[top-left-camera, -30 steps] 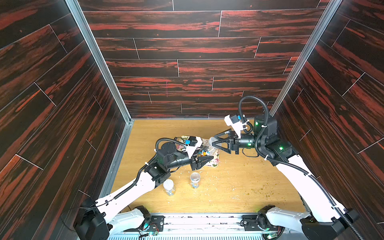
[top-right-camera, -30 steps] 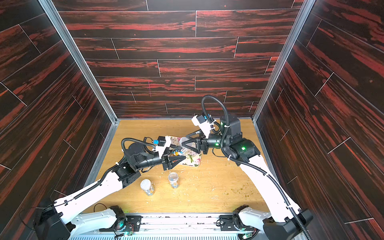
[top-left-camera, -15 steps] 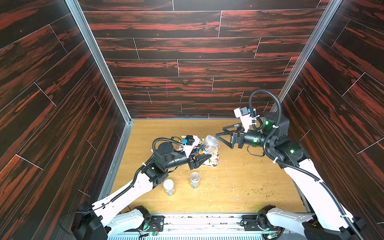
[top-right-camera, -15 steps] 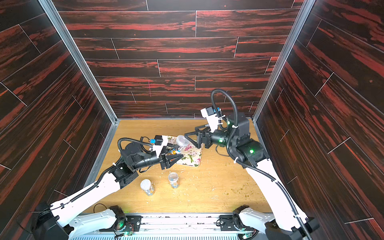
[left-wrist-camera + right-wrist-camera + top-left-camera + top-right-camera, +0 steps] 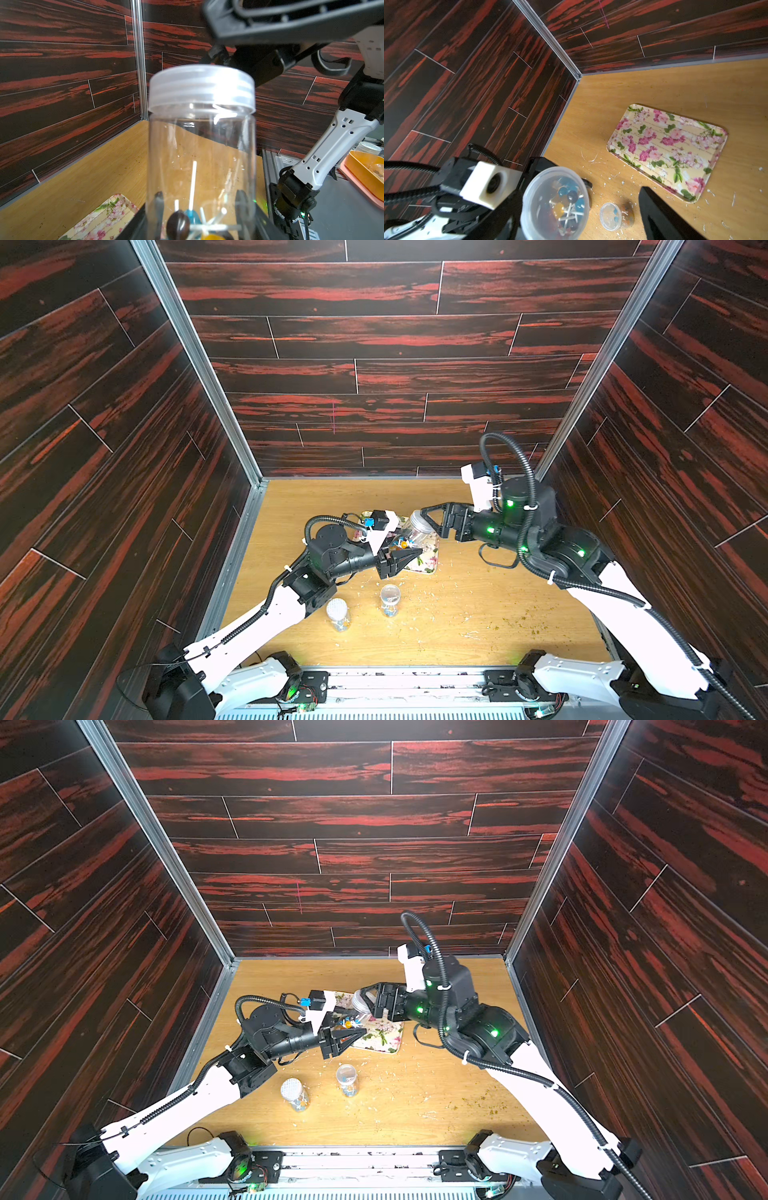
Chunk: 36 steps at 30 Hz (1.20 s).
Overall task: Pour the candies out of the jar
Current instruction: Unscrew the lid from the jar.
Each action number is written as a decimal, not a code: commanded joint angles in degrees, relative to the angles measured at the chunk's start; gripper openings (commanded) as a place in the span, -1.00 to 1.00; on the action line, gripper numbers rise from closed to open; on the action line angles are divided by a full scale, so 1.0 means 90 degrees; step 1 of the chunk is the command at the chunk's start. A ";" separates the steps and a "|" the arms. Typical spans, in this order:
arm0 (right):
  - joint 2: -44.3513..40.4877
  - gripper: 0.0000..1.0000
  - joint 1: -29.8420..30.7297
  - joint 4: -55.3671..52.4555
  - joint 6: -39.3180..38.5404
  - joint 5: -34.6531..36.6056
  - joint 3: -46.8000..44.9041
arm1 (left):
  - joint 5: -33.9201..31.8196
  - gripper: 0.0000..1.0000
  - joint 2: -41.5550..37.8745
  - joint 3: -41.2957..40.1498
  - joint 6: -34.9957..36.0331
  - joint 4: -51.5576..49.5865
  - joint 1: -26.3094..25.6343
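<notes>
Jaws wide again, the right gripper [image 5: 428,521] returns to the translucent lid [image 5: 202,87] still sealing the clear plastic jar [image 5: 201,149] clamped in the left gripper [image 5: 415,552].

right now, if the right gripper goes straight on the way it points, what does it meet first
Most likely the lid of the jar, just ahead of the open right gripper; depth is unclear, so its jaws may pass either side.
</notes>
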 commanded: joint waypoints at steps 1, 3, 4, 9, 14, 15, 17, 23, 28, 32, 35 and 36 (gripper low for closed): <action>0.0205 0.80 0.0142 -0.0014 0.0299 0.0204 0.0121 | 0.0023 -0.16 -0.0038 -0.0037 0.0006 0.0111 0.0010; 0.0234 0.80 0.0174 0.0052 0.0315 0.0188 0.0112 | 0.0025 -0.15 -0.0037 -0.0046 0.0005 0.0108 0.0010; 0.0239 0.80 0.0179 0.0084 0.0320 0.0178 0.0103 | 0.0023 -0.16 -0.0037 -0.0042 0.0005 0.0113 0.0011; 0.0297 0.74 0.0191 0.0143 0.0329 0.0024 0.0103 | 0.0034 -0.16 -0.0047 -0.0055 -0.0002 0.0107 0.0010; 0.0326 0.72 0.0251 0.0150 0.0298 -0.0047 0.0132 | 0.0032 -0.16 -0.0066 -0.0071 -0.0025 0.0108 0.0011; 0.0332 0.72 0.0269 0.0159 0.0292 -0.0054 0.0143 | 0.0033 -0.16 -0.0076 -0.0071 -0.0028 0.0109 0.0011; 0.0354 0.71 0.0305 0.0159 0.0263 -0.0076 0.0178 | 0.0035 -0.16 -0.0083 -0.0071 -0.0034 0.0113 0.0015; 0.0368 0.52 0.0350 0.0144 0.0218 -0.0190 0.0133 | 0.0023 -0.15 -0.0096 -0.0071 -0.0037 0.0108 0.0010; 0.0299 0.30 0.0362 0.0151 0.0118 -0.0185 0.0054 | 0.0014 -0.15 -0.0105 -0.0076 -0.0034 0.0094 0.0011; 0.0231 0.14 0.0362 0.0195 -0.0103 -0.0164 -0.0040 | 0.0004 -0.15 -0.0114 -0.0071 -0.0036 0.0093 0.0010; 0.0153 0.06 0.0360 0.0331 -0.0392 -0.0186 -0.0184 | 0.0006 -0.16 -0.0105 -0.0052 -0.0045 0.0100 0.0010; 0.0124 0.05 0.0351 0.0382 -0.0549 -0.0208 -0.0225 | 0.0004 -0.16 -0.0105 -0.0053 -0.0045 0.0102 0.0008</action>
